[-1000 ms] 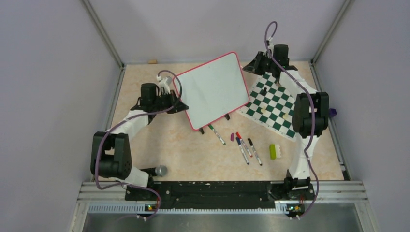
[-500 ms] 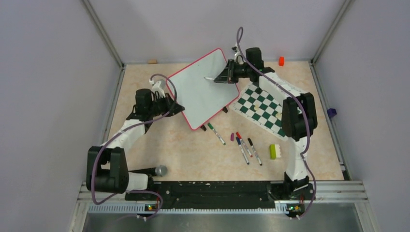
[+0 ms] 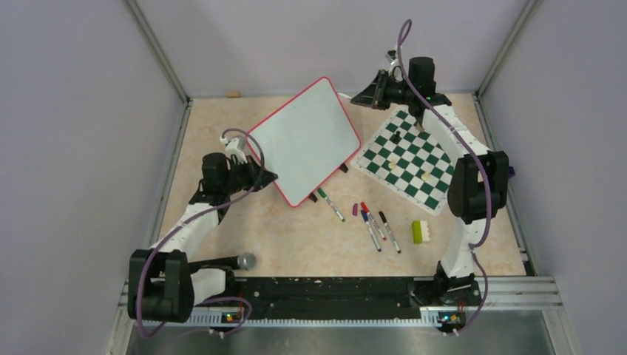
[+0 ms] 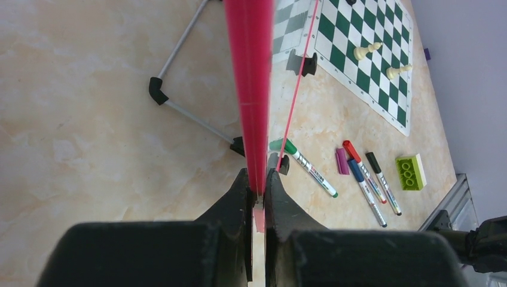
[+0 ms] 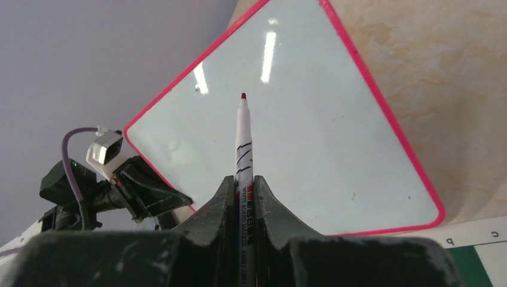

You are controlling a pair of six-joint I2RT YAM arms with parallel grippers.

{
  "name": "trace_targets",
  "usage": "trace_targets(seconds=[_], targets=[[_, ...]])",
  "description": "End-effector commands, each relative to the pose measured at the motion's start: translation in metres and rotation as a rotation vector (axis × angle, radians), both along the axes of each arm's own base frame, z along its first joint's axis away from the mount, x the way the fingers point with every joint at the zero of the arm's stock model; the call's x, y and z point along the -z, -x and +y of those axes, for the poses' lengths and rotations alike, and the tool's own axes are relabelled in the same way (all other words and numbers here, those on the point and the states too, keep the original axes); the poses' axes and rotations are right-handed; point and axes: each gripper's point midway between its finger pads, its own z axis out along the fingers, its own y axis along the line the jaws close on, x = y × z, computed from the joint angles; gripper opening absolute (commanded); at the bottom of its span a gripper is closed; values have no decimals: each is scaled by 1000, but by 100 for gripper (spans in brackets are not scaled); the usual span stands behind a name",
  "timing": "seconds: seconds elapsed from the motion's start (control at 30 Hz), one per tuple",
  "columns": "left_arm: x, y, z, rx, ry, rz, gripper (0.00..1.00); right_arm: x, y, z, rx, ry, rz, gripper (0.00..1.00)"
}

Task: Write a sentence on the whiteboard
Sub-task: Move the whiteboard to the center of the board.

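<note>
The whiteboard [image 3: 303, 140] is held tilted above the table, with its glossy white face blank, so the sentence is not in view. My left gripper [image 3: 265, 178] is shut on the board's red-pink rim [image 4: 253, 89] at the lower left edge. In the left wrist view that rim runs edge-on between the jaws of the left gripper [image 4: 257, 182]. My right gripper [image 3: 361, 96] hovers just off the board's upper right corner, shut on a white marker [image 5: 244, 140]. The marker's dark tip points at the whiteboard [image 5: 311, 143] without touching it.
A green-and-white chess mat [image 3: 410, 159] with a few pieces lies to the right. Several markers [image 3: 373, 225], a green-capped marker [image 3: 331, 205], a purple cap [image 3: 355, 209] and a green brick [image 3: 418, 231] lie in front. A microphone [image 3: 240, 261] rests by the left base.
My right gripper swung in over the board's face, then drew back up and right. The left arm pulled the board leftward and nearer, turning it.
</note>
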Motion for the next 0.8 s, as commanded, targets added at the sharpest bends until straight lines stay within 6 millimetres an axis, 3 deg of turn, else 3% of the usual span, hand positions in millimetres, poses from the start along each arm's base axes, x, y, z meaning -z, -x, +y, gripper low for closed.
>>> trace_targets(seconds=[0.0,0.27,0.37,0.43,0.5,0.67,0.77], targets=[[16,-4,23,-99,-85,-19,0,-18,-16,-23,104,14,-69,0],[23,0,33,-155,-107,14,2,12,-43,-32,162,95,-30,0],[25,3,38,-186,-111,25,13,21,-49,-38,196,127,-28,0],[26,5,42,-214,-114,25,30,24,-55,-42,219,139,-30,0],[26,8,45,-241,-113,24,39,28,-64,-45,234,144,-28,0],[22,13,47,-265,-96,21,54,49,-86,-39,197,166,10,0],[19,17,45,-260,-75,20,55,68,-96,-31,142,164,44,0]])
